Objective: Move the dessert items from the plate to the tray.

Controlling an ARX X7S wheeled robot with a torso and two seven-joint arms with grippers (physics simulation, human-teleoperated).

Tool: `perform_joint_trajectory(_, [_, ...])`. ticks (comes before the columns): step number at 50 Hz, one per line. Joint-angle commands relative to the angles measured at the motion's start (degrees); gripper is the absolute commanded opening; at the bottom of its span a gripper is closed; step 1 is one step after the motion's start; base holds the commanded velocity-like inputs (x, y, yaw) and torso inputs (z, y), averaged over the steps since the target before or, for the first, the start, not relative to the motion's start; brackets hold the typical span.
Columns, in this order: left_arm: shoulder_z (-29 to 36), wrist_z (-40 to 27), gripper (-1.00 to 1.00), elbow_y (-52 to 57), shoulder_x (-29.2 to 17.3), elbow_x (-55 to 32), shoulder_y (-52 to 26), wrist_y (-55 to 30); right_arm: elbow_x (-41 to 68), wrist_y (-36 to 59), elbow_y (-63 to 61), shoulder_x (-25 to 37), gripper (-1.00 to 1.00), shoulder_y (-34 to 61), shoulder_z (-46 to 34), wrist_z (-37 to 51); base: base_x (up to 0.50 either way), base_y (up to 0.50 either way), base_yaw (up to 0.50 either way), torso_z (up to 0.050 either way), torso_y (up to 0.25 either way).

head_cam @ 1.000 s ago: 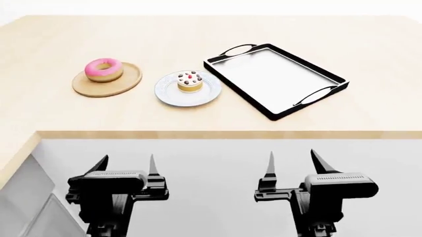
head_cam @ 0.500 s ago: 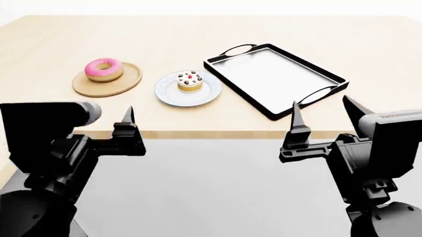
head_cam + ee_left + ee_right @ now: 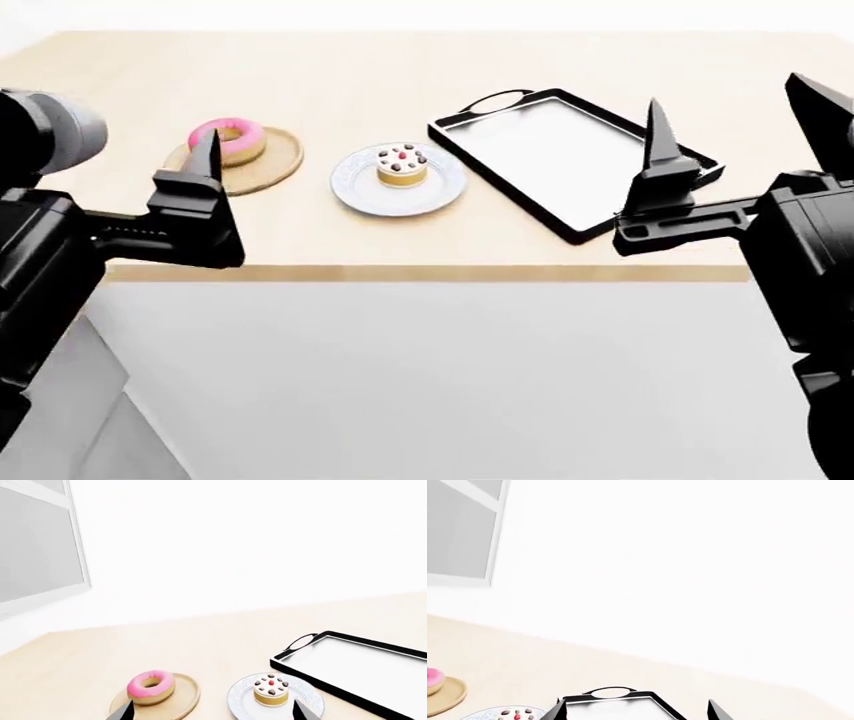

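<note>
While jaws gape, donut (image 3: 228,139), cake (image 3: 402,166) plated, tray (image 3: 703,163) bare

The head camera looked forward and down over the table (image 3: 400,80) from above its near edge, with both arms close in the foreground. The left wrist camera faced across the table low and near, framing the donut (image 3: 151,686), cake (image 3: 271,690) and tray (image 3: 360,665). The right wrist camera pointed higher, mostly at blank wall, catching the tray's far handle. All three shared the tray.
</note>
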Motion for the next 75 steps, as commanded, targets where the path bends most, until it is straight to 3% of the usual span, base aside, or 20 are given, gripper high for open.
perform_joint_trajectory(1, [2.5,-4.0,1.00,-1.9,-4.0,-5.9,-5.9,1.9,15.6,2.4,3.5,3.9,1.00,8.3,-0.2,12.2,0.05,0.38,0.00,0.000,0.000])
perform_joint_trajectory(19, [5.7,-3.8,1.00,-4.4,-5.2,-6.4,-10.1,3.3,20.0,-1.2,7.6,6.6,1.00,10.3,-2.2,15.4,0.18,0.33,0.00,0.000,0.000])
perform_joint_trajectory(75, [8.8,-1.0,1.00,-5.4,-5.8,-3.7,-11.4,5.4,29.5,-5.9,11.1,12.4,1.00,14.5,-7.6,22.1,0.38,0.10,0.00,0.000,0.000])
